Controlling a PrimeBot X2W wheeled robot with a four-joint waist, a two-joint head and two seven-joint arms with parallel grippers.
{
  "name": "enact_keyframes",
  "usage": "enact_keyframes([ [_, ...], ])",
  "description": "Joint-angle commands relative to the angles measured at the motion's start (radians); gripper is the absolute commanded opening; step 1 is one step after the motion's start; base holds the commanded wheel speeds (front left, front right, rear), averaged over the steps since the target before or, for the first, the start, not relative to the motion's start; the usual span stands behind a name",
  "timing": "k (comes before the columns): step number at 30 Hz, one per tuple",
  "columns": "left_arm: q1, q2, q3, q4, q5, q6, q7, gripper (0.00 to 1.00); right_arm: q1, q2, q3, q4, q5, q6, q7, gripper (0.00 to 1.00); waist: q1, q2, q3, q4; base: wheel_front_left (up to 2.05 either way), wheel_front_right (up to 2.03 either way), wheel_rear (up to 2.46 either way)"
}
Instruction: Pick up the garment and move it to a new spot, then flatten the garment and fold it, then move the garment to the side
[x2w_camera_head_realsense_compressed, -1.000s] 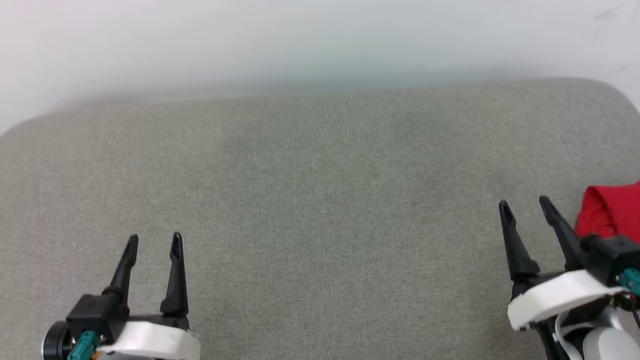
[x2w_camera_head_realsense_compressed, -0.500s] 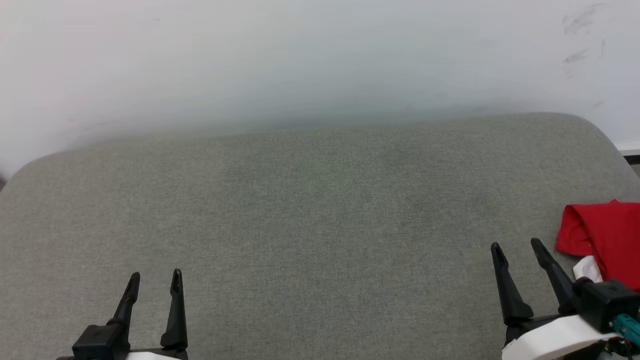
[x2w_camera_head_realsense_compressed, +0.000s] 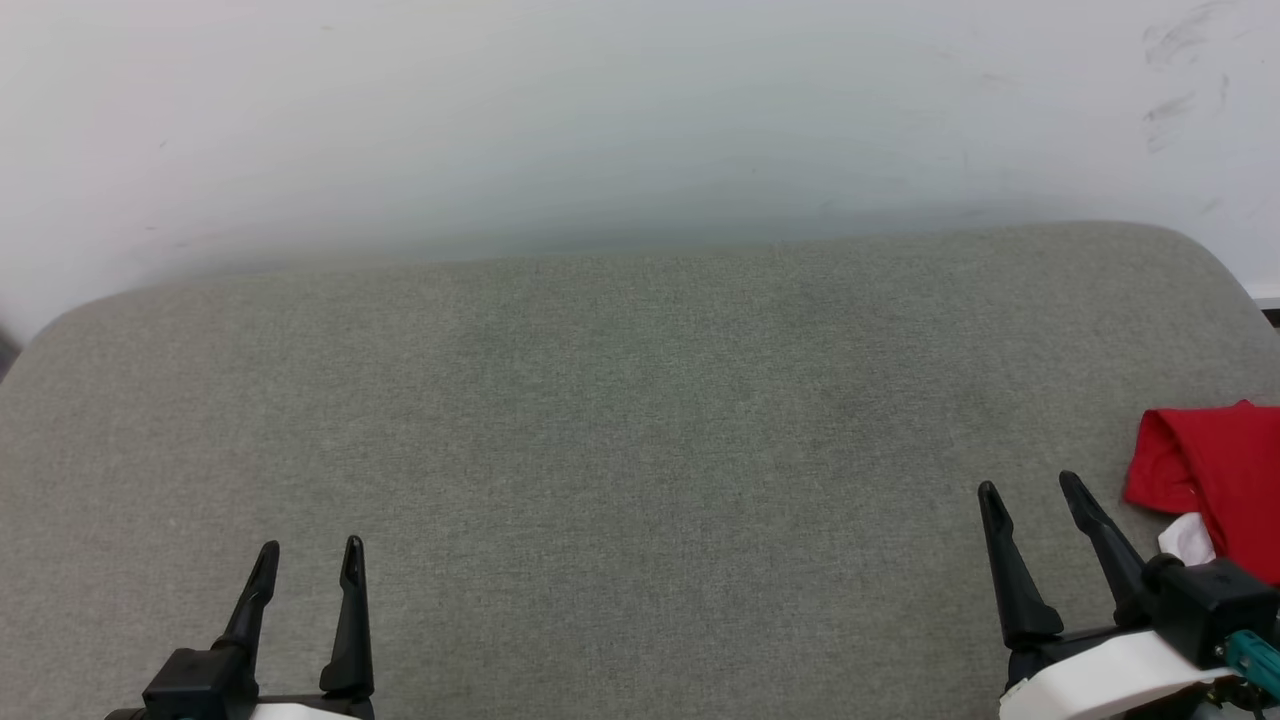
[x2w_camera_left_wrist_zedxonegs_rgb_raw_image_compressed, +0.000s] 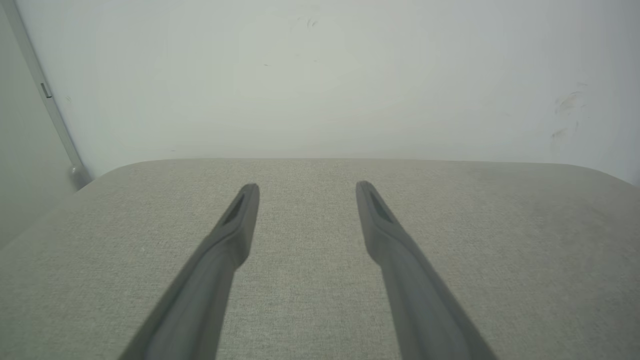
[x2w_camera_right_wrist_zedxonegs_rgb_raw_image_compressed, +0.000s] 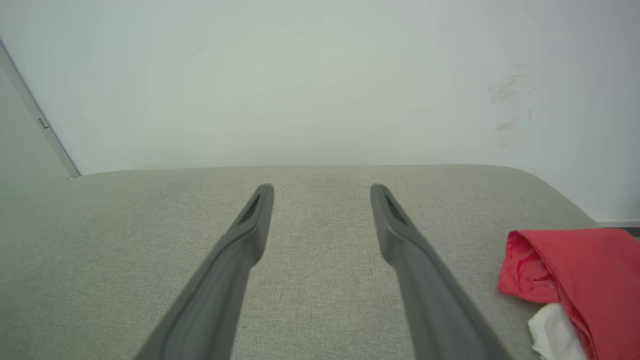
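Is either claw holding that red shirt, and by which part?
Nothing is held. The left gripper and right gripper both stand open over the grey cushion; the garment lies beside the right one, outside its grasp.

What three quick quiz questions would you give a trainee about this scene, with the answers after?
1. True or false: the right gripper is shut on the garment.
2. Where on the grey cushion does the garment lie? A) near its left end B) in the middle C) near its right end
3. Fill in: the left gripper hangs over bare cushion with its jaws ____.

Key: 1 false, it is open and beside the garment, holding nothing; 2 C; 3 open.
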Motion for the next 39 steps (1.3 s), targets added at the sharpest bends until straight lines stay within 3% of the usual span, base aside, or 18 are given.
enact_keyframes([
  [1,-0.006,-0.002,0.005,0.001,0.007,-0.001,-0.005,1.00,0.002,0.005,-0.002,-0.002,-0.002,-0.001,-0.004,1.00,0.0000,-0.0001,0.001,0.001,0.00,0.00,0.00],
  [7,-0.006,-0.003,0.014,0.003,0.015,-0.010,-0.005,1.00,0.005,0.006,-0.003,0.004,-0.004,-0.001,-0.010,1.00,0.0000,-0.0001,0.007,0.004,0.00,0.00,0.00],
  [8,0.000,-0.003,0.012,0.005,0.007,-0.009,0.000,0.00,0.001,0.001,-0.001,0.006,0.000,0.000,-0.005,0.00,0.0000,-0.0001,0.007,0.004,0.00,0.00,0.00],
  [12,0.012,-0.018,0.006,0.042,0.001,-0.009,0.005,0.00,0.012,0.001,0.002,0.044,0.004,0.000,-0.002,0.00,0.0000,-0.0001,0.007,0.004,0.00,0.00,0.00],
  [39,-0.080,-0.059,0.056,0.114,-0.447,-0.060,0.128,0.00,-0.064,-0.024,-0.005,0.153,0.524,0.000,0.013,0.00,0.0000,-0.0001,0.008,0.010,0.00,0.00,0.00],
])
